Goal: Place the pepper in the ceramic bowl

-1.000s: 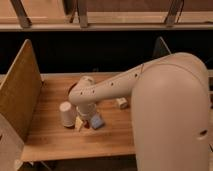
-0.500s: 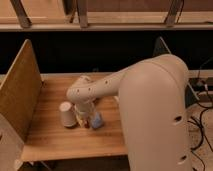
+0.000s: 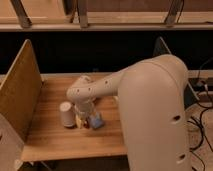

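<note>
Within the last second the arm has swung closer and the gripper (image 3: 84, 116), its grip impossible to tell, has settled between the cup (image 3: 66, 114) and blue block (image 3: 96, 121) at lower left-centre of the surface (image 3: 50, 136), over what looks like the pepper (image 3: 86, 124), so pickup seems under way, with the bowl out of sight.

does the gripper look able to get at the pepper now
Probably yes: the gripper sits low right at the pepper, between the white cup and blue block, with nothing visibly blocking.
</note>
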`<state>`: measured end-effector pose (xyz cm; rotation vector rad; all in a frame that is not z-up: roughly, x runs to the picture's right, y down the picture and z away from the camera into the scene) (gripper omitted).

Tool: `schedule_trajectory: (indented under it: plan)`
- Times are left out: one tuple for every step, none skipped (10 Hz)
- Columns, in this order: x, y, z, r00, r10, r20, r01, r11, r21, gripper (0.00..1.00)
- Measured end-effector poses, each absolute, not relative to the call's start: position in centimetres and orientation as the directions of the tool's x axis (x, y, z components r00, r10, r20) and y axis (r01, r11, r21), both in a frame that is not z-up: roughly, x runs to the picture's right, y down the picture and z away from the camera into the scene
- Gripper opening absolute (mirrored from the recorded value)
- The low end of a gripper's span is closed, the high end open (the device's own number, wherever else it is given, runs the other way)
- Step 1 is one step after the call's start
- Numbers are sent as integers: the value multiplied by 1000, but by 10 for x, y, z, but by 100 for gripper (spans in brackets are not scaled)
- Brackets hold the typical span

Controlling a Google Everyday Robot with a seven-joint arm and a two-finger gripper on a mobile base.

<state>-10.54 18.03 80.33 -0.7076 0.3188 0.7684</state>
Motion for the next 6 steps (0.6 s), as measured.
schedule_trajectory:
  plan:
    - [-116, 182, 810, 705, 498, -505, -709, 515, -482, 59]
    - [-129, 184, 818, 725, 466, -507, -688, 526, -501, 59]
    - [-138, 186, 827, 741, 434, -512, -670, 533, -517, 59]
    - [-146, 187, 837, 752, 404, -520, -655, 538, -530, 59]
    - [-156, 188, 846, 766, 372, -524, -637, 548, -542, 59]
    - [-163, 190, 851, 774, 351, -527, -626, 553, -550, 59]
